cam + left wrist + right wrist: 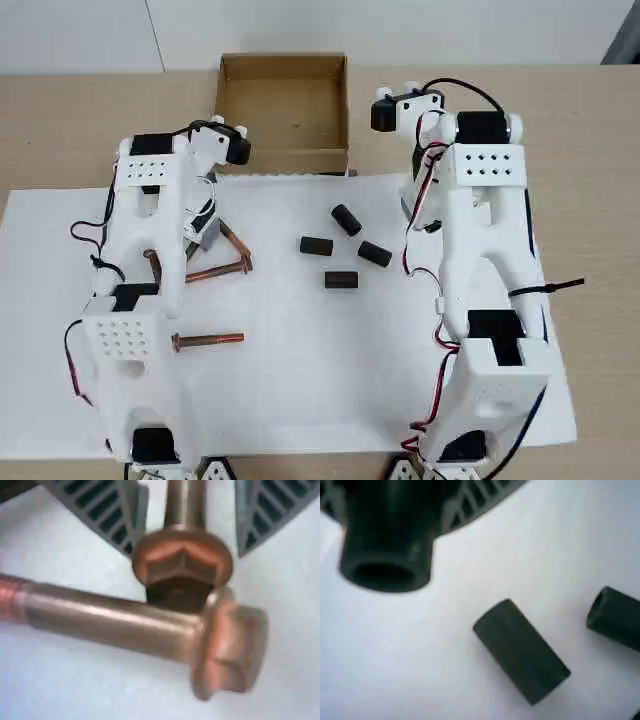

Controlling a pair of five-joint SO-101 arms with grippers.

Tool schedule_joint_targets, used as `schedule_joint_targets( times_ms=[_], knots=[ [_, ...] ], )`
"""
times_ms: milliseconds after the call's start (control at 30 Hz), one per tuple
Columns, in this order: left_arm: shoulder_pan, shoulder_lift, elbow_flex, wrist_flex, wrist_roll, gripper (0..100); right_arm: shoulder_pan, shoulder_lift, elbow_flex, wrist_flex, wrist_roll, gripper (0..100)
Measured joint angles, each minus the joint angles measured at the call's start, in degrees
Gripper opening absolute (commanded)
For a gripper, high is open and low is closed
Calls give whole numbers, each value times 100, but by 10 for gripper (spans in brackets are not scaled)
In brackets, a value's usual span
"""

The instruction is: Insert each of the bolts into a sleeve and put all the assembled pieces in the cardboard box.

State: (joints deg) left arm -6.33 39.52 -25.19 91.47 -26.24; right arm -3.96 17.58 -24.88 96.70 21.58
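Bolts (208,341) at the left of the sheet (320,380) look stiff, weighty and kinda slick, so the left gripper (186,530), spread wide around one shank, should pinch mid-shank, not the head.

Blurred up close and clipped at the frame edge: lying bolt (125,625). Clipped as well, far sleeve (615,620). Top end lost against dark, nearest sleeve (385,560). Half hidden under the left arm (150,215), another bolt (152,262).
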Motion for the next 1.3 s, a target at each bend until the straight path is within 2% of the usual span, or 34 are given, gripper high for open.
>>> schedule_joint_targets(
  times_ms=[100, 333, 500, 667, 733, 900, 1100, 1300],
  knots=[
    [35, 141, -79, 0, 0, 107, 0, 0, 0, 0, 0, 3],
    [88, 255, -141, 18, 0, 3, 0, 0, 0, 0, 0, 3],
    [105, 299, -308, 220, 26, 6, 0, 0, 0, 0, 0, 3],
    [158, 457, -1099, 756, 35, 6, 0, -114, 0, 0, 0, 3],
    [176, 440, -1433, 730, 281, 6, 9, -378, 0, 0, 0, 3],
    [431, -396, -1538, 747, 510, 6, -9, -1081, 0, 88, 0, 3],
    [870, -1811, -888, 765, 607, 6, 9, -1776, 246, 141, -9, 3],
    [976, -2927, -176, 774, 1424, 6, 0, -2796, 1178, 141, -387, 3]
  ],
)
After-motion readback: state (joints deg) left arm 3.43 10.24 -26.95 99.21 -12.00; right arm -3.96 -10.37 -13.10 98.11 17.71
